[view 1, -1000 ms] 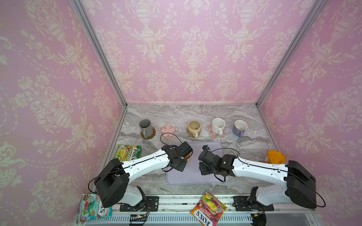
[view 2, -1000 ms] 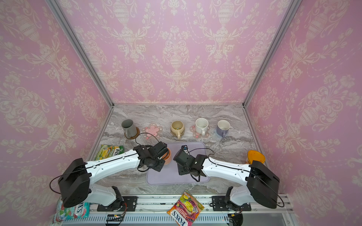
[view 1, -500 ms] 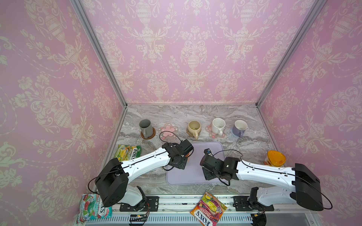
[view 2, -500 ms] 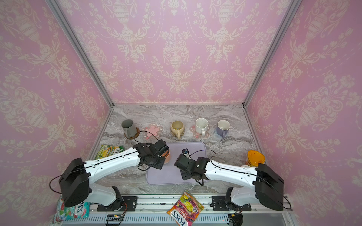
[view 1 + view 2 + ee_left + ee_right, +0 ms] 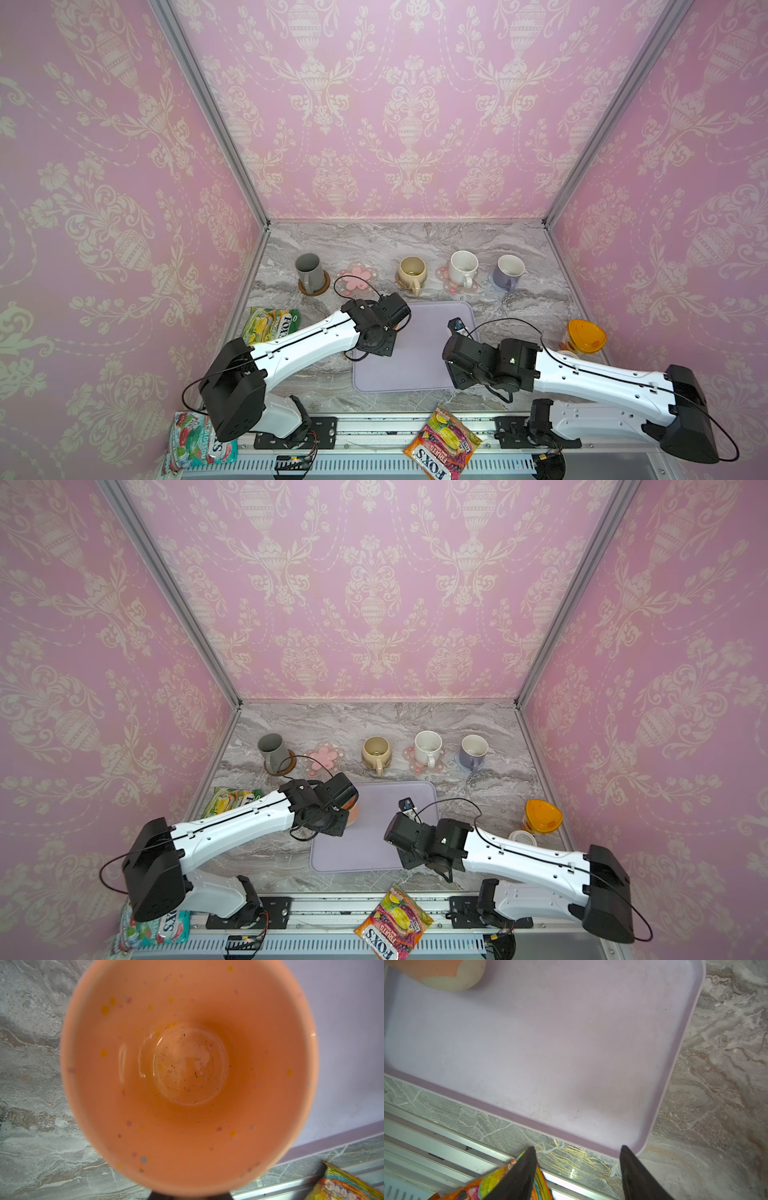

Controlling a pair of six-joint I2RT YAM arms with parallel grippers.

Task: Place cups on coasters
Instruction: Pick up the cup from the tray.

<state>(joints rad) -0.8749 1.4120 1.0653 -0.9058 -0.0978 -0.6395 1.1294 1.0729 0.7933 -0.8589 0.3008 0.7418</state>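
Peach-orange speckled mug (image 5: 187, 1076) is at the left edge of the lavender plastic tray (image 5: 550, 1043), clamped in the left tool (image 5: 345, 806); the right tool (image 5: 577, 1148) gapes empty. I'd carry it level to the far vacant clear pink-flower coaster (image 5: 356, 278) and centre it.

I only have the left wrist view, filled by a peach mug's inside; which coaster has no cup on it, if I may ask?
Observer: The pink-flower coaster between the grey-green mug and the beige mug is bare.
Operator: Thanks. Is the right gripper near my peach mug?
Observer: No; it hangs open and empty by the lavender tray's near edge.
Operator: And the remaining mugs?
Observer: The speckled white mug and the lavender mug stand on coasters.
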